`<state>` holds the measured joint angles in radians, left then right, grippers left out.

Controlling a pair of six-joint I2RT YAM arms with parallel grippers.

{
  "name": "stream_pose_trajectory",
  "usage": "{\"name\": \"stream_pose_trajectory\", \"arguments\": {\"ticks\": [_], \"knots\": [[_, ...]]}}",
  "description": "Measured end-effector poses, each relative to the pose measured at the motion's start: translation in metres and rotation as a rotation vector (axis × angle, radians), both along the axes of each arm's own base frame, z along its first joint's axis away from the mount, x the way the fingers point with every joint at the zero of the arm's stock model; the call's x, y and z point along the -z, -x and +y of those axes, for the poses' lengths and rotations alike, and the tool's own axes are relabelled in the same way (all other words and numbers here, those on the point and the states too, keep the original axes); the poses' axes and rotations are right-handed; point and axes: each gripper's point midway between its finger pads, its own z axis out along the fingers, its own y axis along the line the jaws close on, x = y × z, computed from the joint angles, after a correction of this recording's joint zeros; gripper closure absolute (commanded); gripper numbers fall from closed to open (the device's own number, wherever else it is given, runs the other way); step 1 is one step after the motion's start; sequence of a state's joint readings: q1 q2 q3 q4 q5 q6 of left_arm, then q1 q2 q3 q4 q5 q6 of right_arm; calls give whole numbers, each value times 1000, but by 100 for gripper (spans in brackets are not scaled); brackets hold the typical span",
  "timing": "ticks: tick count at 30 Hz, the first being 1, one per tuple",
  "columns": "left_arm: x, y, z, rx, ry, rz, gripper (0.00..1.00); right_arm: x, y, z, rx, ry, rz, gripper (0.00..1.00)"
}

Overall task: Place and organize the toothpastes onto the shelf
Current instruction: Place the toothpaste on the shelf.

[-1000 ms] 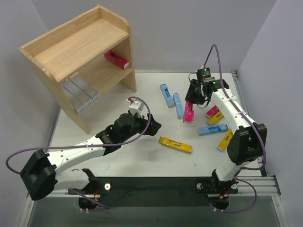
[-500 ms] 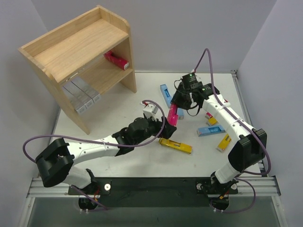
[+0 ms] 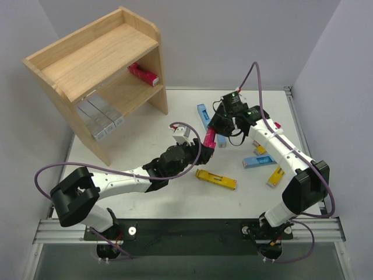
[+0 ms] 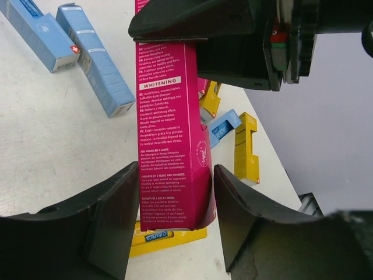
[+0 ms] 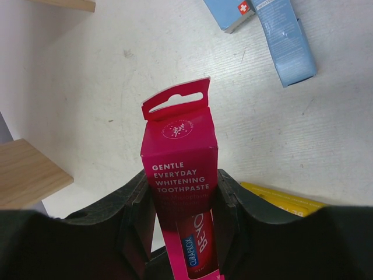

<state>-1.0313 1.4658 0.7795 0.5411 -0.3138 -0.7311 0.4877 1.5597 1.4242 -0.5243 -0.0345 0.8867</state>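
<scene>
A magenta toothpaste carton (image 3: pixel 211 140) hangs above the table between both arms. My right gripper (image 3: pixel 218 129) is shut on its upper part (image 5: pixel 180 140), fingers (image 5: pixel 137 204) pressed to both sides. My left gripper (image 4: pixel 176 175) has come in from the side, and its fingers (image 4: pixel 116 204) are closing around the carton's lower end (image 4: pixel 169 116). The wooden shelf (image 3: pixel 99 55) stands at the back left. On its lower tier lie three grey cartons (image 3: pixel 102 116) and one magenta carton (image 3: pixel 143 73).
A yellow carton (image 3: pixel 215 179) lies on the table just below the held one. Two blue cartons (image 3: pixel 204 116) lie behind it. To the right are a blue carton (image 3: pixel 254 161), a yellow carton (image 3: pixel 277 173) and further yellow and magenta ones (image 3: pixel 263 143).
The right gripper carried the magenta carton left towards the middle. The left arm reached right to meet it, and its fingers narrowed around the carton's lower end.
</scene>
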Motion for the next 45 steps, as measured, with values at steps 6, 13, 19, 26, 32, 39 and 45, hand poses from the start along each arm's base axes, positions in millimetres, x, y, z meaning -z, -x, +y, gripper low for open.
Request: {"name": "stream_pose_trajectory", "arguments": {"ticks": [6, 13, 19, 26, 32, 39, 45], "knots": [[7, 2, -1, -5, 32, 42, 56, 3, 3, 0, 4, -14, -13, 70], [8, 5, 4, -8, 81, 50, 68, 3, 7, 1, 2, -33, -20, 52], [20, 6, 17, -26, 85, 66, 69, -9, 11, 4, -6, -71, -64, 28], [30, 3, 31, -71, 75, 74, 69, -49, 26, -7, -65, -76, -198, 20], [0, -15, 50, -170, 150, 15, 69, -74, 57, -36, -118, -33, -329, 20], [-39, -60, 86, -370, 209, -37, 69, -57, 91, -88, -100, 55, -361, 19], [-93, -92, 119, -552, 277, -113, 69, -53, 115, -107, -128, 95, -390, 19]]}}
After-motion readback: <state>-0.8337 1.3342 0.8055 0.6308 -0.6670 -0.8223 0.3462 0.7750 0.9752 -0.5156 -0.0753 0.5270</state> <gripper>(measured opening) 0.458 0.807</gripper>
